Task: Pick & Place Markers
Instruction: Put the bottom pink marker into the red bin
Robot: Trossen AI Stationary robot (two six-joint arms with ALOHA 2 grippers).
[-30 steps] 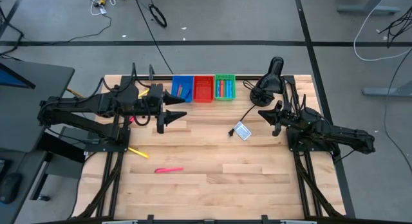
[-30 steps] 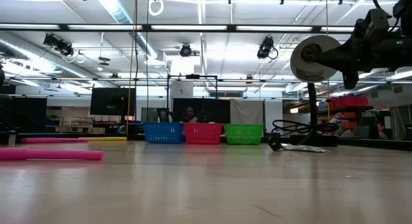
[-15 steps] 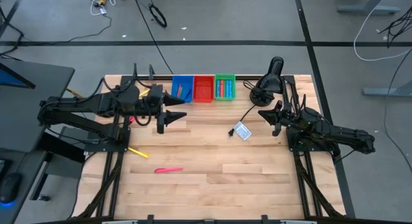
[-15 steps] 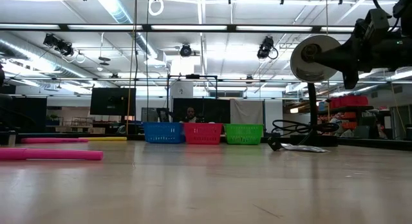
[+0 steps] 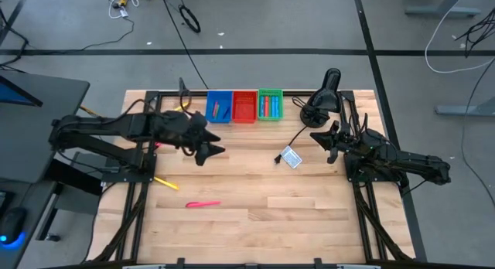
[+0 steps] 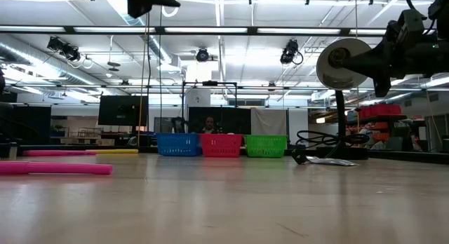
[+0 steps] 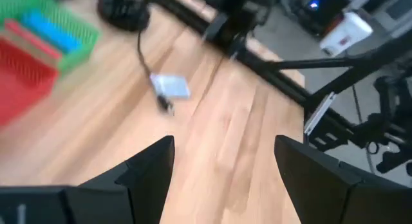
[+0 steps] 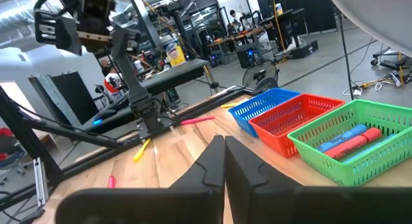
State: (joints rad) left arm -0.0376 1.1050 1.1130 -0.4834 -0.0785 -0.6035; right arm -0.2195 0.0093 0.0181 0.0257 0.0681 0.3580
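Loose markers lie flat on the table's left half: a pink marker (image 5: 203,204), a yellow marker (image 5: 165,182) and another yellow one (image 5: 186,107) by the far edge. Blue and red markers (image 5: 268,106) lie in the green bin (image 5: 270,115). My left gripper (image 5: 212,144) hangs open above the table, just in front of the blue bin (image 5: 219,114), with nothing between its fingers (image 7: 148,172). My right gripper (image 5: 318,137) waits shut at the right, near the white card (image 5: 291,157).
The blue bin, red bin (image 5: 244,114) and green bin stand in a row at the far edge. A black lamp stand (image 5: 313,113) and its cable lie right of them. Bare wood spreads over the table's middle and near half.
My left gripper has sunk a little toward the table and the near edge, tipped its fingers downward and rolled about its own axis. It now shows at the top of the low view. Its fingers stay apart. The markers have kept their places.
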